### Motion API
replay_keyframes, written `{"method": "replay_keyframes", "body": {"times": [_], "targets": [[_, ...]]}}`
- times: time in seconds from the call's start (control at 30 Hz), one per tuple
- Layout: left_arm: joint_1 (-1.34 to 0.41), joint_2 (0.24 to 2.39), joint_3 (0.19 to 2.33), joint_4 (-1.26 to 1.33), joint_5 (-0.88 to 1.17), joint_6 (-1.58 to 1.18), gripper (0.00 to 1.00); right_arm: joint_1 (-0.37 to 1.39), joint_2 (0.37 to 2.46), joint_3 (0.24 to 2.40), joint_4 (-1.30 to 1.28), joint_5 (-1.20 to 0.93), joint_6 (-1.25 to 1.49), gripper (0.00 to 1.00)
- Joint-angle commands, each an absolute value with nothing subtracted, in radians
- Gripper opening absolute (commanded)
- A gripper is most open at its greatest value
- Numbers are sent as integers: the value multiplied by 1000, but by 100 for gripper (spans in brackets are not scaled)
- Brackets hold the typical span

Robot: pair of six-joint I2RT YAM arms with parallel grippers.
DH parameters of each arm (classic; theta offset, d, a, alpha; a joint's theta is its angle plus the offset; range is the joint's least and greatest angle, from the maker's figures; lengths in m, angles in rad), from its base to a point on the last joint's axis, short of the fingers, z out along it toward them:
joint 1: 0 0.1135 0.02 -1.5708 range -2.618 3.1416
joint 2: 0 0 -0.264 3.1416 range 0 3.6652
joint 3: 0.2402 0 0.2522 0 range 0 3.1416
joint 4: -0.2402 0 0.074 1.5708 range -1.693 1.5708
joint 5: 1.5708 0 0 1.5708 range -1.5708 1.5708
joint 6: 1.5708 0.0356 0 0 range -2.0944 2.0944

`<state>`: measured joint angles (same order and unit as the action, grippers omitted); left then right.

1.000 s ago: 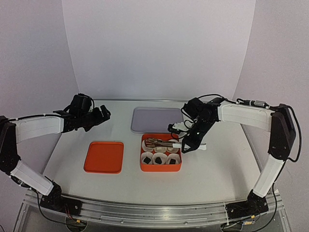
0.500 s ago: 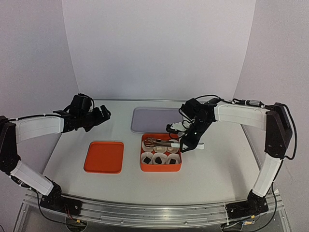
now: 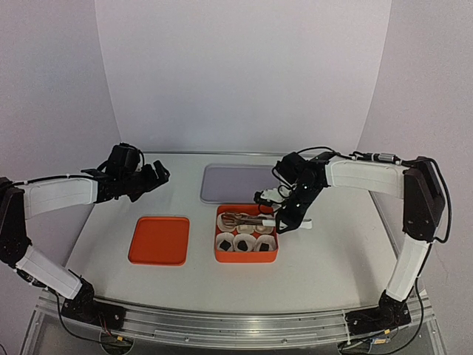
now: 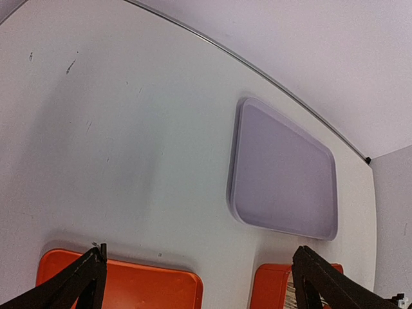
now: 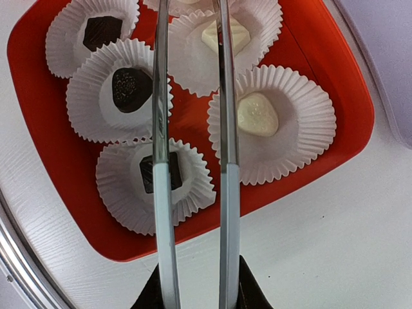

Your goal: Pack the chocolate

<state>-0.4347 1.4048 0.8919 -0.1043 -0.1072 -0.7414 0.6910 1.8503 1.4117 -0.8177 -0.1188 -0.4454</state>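
Right gripper [image 5: 196, 293] is clamped on the handle end of a pair of metal tongs [image 5: 225, 129], the 2 blades running out side by side over the orange box [image 5: 58, 193]; their tips are lost past the top of the wrist view, so whether they carry anything I cannot tell. Under the blades sits the chocolate [image 5: 132, 89]: 3 dark pieces [image 5: 102, 30] down the left side of that view, 2 cream pieces [image 5: 257, 114] on the right, each alone in its own paper cup [image 5: 296, 138], and a 6th cup just cut off at the top edge. All of it is inside the box, so the filling looks all but done! The job now, I'd say, is getting the tongs out cleanly: lift straight up before swinging away, and keep the blades off those frilled cup rims, because a snag could tip or drag a cup. Further out, the orange lid [image 3: 159, 240] lies flat just left of the box, a grey tray [image 3: 233, 183] lies behind it, and the left gripper [image 3: 151, 176] hangs wide open over the table [image 3: 332, 259] beyond the lid, holding nothing, well placed to fetch that lid
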Motion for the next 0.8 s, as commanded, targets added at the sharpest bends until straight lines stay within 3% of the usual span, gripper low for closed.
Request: {"method": "replay_keyframes", "body": {"times": [0.0,0.2,0.47,0.77], "targets": [[-430,1367,890,-92,-104,-752,100,702,1858,1447,-792,-117,-459,4],[-430,1364,891,-92,-105,-750,100,710,1860,1449,-792,-112,-459,8],[-430,1362,891,-91,-105,-749,100,717,1863,1451,-791,-95,-453,21],[-430,1365,897,-92,-104,-738,100,724,1862,1457,-791,-82,-445,25]]}}
